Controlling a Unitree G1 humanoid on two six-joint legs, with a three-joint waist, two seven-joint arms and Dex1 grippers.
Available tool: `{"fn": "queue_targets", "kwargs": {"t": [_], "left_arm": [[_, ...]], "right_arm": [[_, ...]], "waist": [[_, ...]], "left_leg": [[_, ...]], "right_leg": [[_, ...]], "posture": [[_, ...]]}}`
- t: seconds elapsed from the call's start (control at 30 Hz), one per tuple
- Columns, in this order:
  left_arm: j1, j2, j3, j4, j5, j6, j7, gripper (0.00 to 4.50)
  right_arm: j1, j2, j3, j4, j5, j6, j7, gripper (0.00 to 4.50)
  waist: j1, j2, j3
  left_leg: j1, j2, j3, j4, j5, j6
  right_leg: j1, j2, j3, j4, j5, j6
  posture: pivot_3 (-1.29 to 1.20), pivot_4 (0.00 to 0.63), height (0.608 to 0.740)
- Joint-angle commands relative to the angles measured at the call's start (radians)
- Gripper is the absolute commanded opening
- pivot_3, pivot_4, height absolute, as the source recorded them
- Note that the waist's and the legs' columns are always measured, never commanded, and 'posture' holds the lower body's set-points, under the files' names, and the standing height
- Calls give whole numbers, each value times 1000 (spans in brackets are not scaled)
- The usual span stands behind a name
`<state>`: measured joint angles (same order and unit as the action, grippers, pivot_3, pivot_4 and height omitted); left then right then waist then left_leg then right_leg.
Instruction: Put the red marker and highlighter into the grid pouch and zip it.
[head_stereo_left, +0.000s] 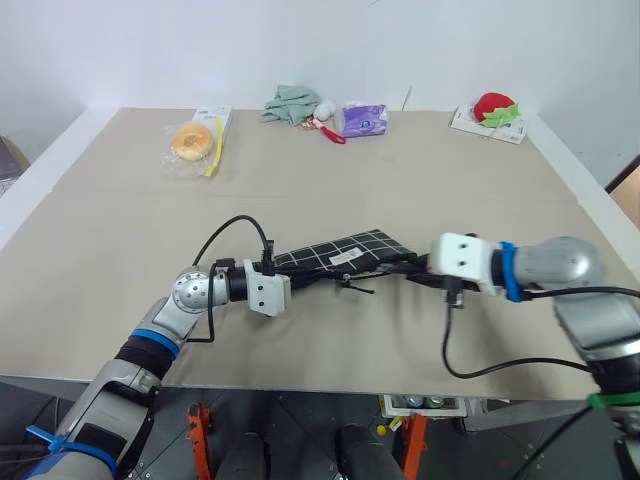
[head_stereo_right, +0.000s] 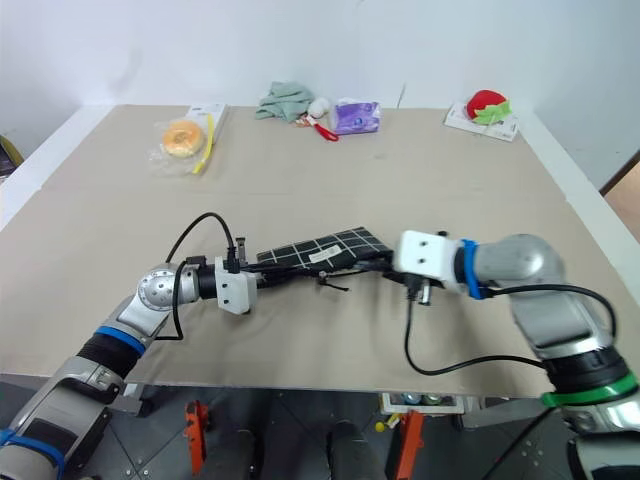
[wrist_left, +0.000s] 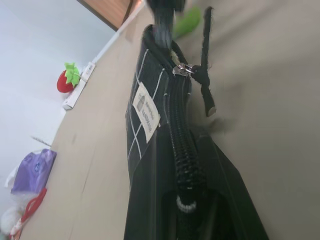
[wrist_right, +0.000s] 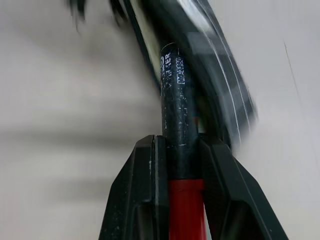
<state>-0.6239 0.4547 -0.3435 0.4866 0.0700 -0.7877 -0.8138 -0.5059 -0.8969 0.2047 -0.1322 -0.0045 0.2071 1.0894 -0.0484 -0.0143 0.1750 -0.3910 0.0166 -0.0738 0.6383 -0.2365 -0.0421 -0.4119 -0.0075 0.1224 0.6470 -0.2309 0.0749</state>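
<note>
Black grid pouch (head_stereo_left: 340, 256) is pinched at its left end by the left fingers (wrist_left: 200, 200), raised just above the tan tabletop (head_stereo_left: 400, 170). At its right end, the red marker (wrist_right: 182, 150) is clamped between the right fingers (wrist_right: 145, 190), black end at the pouch.

Lighting: bright, even, diffuse; soft faint shadows lay on the tabletop (head_stereo_left: 420, 180). Head views: sharp except the blurred right arm and gripper. Right wrist view: heavy motion blur behind the grid pouch (wrist_right: 220, 65). Left wrist view: near foreground slightly soft.
</note>
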Motion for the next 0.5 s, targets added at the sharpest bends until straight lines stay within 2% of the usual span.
{"fn": "queue_targets", "kwargs": {"t": [0.03,0.33,0.4,0.5], "left_arm": [[10,-16,14,-78,-39,29,-4,0],[44,-34,21,-144,-58,93,-15,0],[50,-37,27,-151,-67,113,-15,0],[59,-41,42,-164,-92,153,-15,0]], "right_arm": [[-56,32,45,-29,-47,-32,1,567],[-129,91,71,5,-81,-80,9,567],[-129,89,50,-1,-51,-55,26,1602],[-135,80,-5,-28,25,1,55,2843]], "waist": [[0,0,0],[1,0,0],[1,0,0],[1,0,0]], "left_leg": [[0,0,0,0,0,0],[-1,0,0,0,0,0],[0,-1,0,0,0,0],[0,0,0,0,0,0]], "right_leg": [[0,0,0,0,0,0],[0,-1,0,0,1,-3],[0,-1,0,0,1,-2],[0,-1,0,0,2,-3]], "posture": [[0,150,740],[0,150,740],[0,150,740],[0,150,740]]}}
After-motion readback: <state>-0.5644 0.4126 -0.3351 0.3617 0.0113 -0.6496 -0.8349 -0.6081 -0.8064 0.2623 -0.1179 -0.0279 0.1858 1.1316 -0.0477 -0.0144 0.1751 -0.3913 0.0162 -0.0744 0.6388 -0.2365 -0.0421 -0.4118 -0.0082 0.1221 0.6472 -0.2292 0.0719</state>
